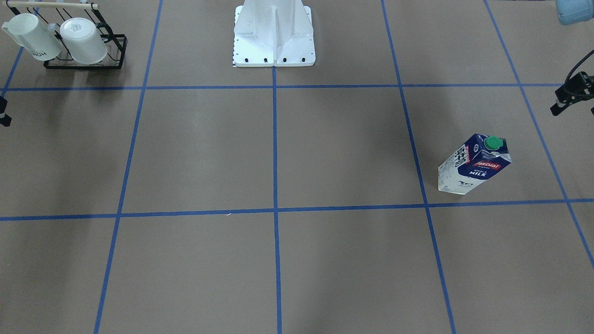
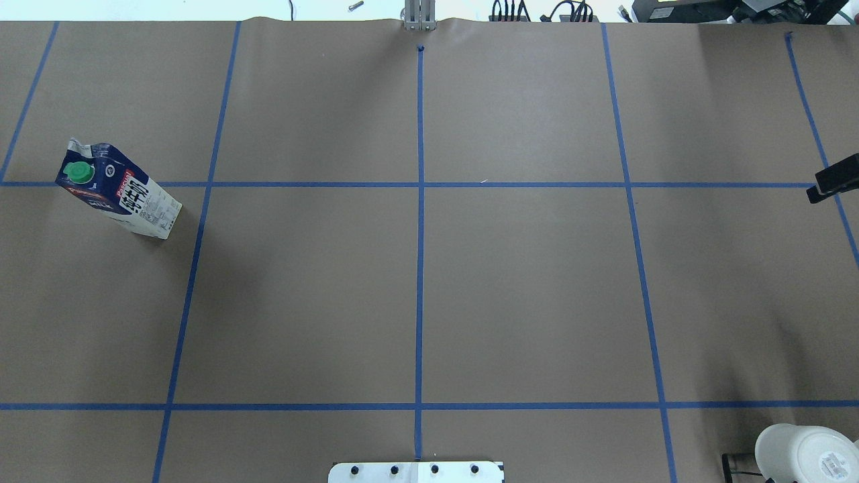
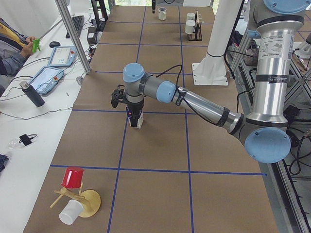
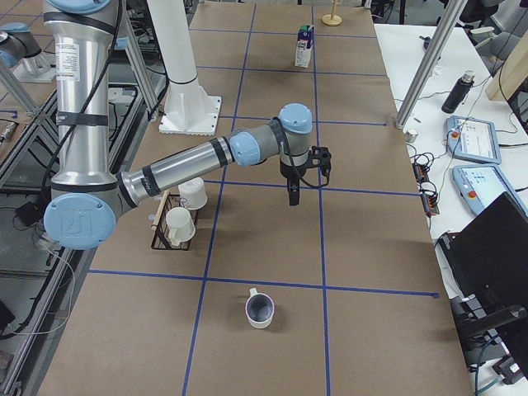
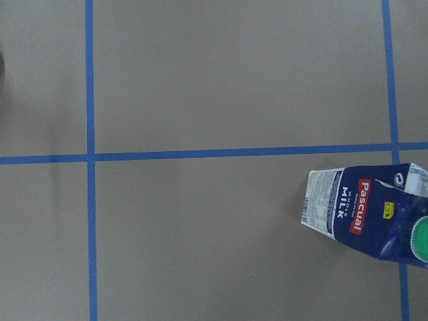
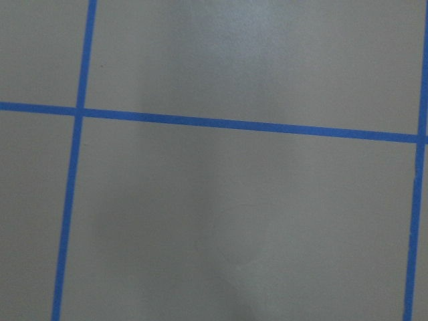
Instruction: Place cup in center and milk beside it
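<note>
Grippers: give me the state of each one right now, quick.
Left gripper: open, empty.
Right gripper: open, empty.

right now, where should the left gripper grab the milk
The milk by its straight body below the sloped top, pinched across two opposite flat sides, probably from above. It stands upright; the green cap and slanted top give no parallel faces.
</note>
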